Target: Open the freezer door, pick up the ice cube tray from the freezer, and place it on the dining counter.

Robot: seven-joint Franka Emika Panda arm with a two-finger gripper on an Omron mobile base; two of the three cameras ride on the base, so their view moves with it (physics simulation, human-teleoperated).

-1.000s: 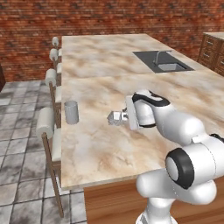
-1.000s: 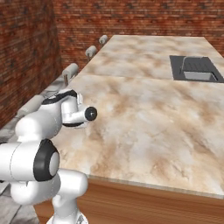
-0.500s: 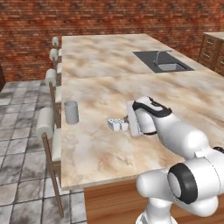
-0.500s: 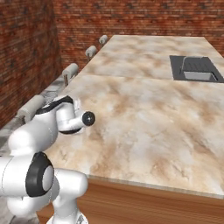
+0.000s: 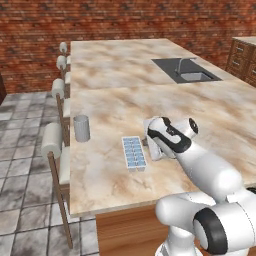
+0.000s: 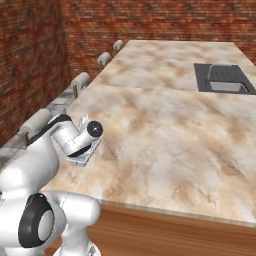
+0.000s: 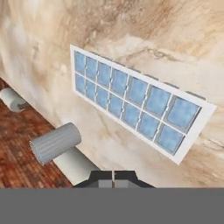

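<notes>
We're looking over the dining counter, the big marbled bench with its sink set well beyond the ice cube tray. The ice cube tray is our landmark: it lies flat on the bench, near the stool-side edge, cubes facing up. The white arm reaches in from the side of the tray away from the stools, and the end effector sits just beside the tray, apart from it, fingers pressed together on nothing. So we judge the tray delivered and the hand free. On the tray's far side, toward the stools, a grey cup stands upright, near but not touching. And the risks from here? The wrist hovers low next to the tray, so a sideways pull-away could clip the rim and skid it toward the cup or the edge. A straight lift looks safest to us.
</notes>
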